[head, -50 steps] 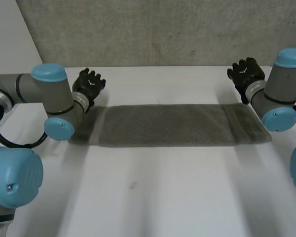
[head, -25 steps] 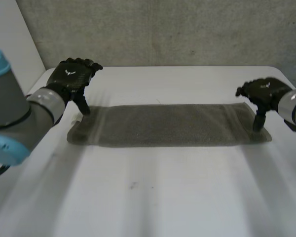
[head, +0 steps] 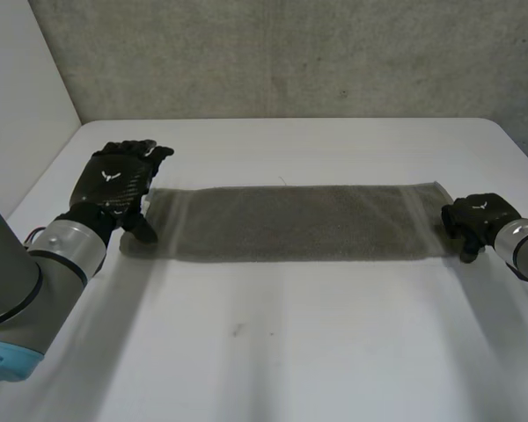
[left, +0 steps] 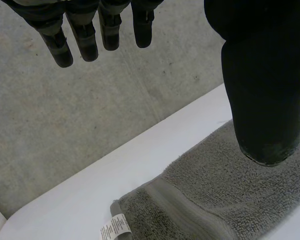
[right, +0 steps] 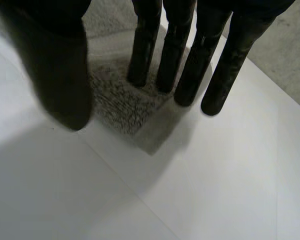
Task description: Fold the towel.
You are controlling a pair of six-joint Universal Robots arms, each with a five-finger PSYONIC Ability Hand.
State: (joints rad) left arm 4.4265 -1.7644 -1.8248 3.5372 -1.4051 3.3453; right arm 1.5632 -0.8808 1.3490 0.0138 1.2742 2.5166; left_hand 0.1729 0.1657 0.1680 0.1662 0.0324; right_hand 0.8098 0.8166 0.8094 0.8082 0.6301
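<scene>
Lining up the grasp, looks like. Flat across the table (head: pixel 290 352), left to right: towel (head: pixel 299 221). At its left end left hand (head: pixel 116 183), fingers straight, gripping nothing; at its right near corner right hand (head: pixel 477 218), closing. Next: pinch the right end.

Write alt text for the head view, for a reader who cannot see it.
A long grey towel lies flat across a white table. The robot's black left hand is at its left end and the right hand at its right end, the left open, the right half closed. A grey wall stands behind.
</scene>
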